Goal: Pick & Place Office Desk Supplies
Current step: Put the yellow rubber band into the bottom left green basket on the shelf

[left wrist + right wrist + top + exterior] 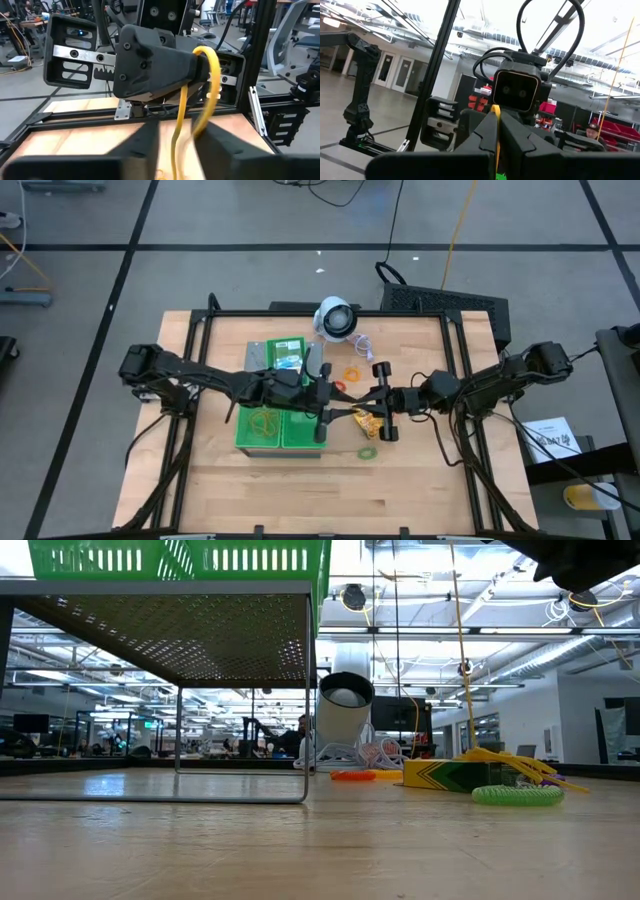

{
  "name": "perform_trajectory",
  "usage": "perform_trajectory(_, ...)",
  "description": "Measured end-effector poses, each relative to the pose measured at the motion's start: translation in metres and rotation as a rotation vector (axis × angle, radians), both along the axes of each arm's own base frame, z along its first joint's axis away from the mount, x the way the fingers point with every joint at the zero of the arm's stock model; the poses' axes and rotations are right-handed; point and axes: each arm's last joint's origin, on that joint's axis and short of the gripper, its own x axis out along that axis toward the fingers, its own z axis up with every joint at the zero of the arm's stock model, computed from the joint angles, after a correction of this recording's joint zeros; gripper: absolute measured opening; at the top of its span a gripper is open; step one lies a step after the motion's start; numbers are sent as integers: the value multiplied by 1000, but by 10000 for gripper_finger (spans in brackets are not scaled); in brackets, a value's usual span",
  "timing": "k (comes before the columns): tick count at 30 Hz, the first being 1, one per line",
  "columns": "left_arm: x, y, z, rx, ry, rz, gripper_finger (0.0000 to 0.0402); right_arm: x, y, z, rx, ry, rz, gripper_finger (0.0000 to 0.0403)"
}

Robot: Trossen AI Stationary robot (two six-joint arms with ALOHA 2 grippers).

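**Yellow rubber band hanging between two pincers**

Yellow and thin, a stretched rubber-band loop [200,95] hangs from the right pincer [372,402], whose fingers are closed tight on it, as its own wrist view shows with the strand pinched in the slit. Facing it across the middle of the table, the left pincer [325,402] sits part-closed around the same loop; whether it truly has a grip I cannot tell. The band's long axis hangs downward between the two pincers, so both arms are equally near.

Just under the left arm sits the green plastic compartment tray [300,430], with another tan loop [265,423] already in it. On the bare wooden table [420,470] lie a yellow-and-green crayon box [450,774], a green band [517,796] and an orange band [352,373], beside a white round device [336,318].
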Motion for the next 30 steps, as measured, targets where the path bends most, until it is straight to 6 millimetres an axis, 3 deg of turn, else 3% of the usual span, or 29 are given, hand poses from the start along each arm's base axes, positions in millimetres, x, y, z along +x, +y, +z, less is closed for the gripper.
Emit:
perform_trajectory(5,0,0,1,-3,-12,-1,12,0,0,-1,0,6,1,0)
perform_trajectory(12,-19,2,24,-7,-28,-1,6,-9,-2,1,47,28,18,36)
perform_trajectory(18,-64,-1,57,-28,18,33,6,-38,-7,-2,111,111,45,91)
perform_trajectory(22,-97,-9,69,-82,90,100,7,-58,-11,-16,168,205,68,120)
perform_trajectory(26,-127,-23,69,-139,182,237,4,-80,-15,-34,223,246,88,133)
perform_trajectory(30,-151,-36,58,-196,246,423,5,-98,-18,-42,221,173,91,132)
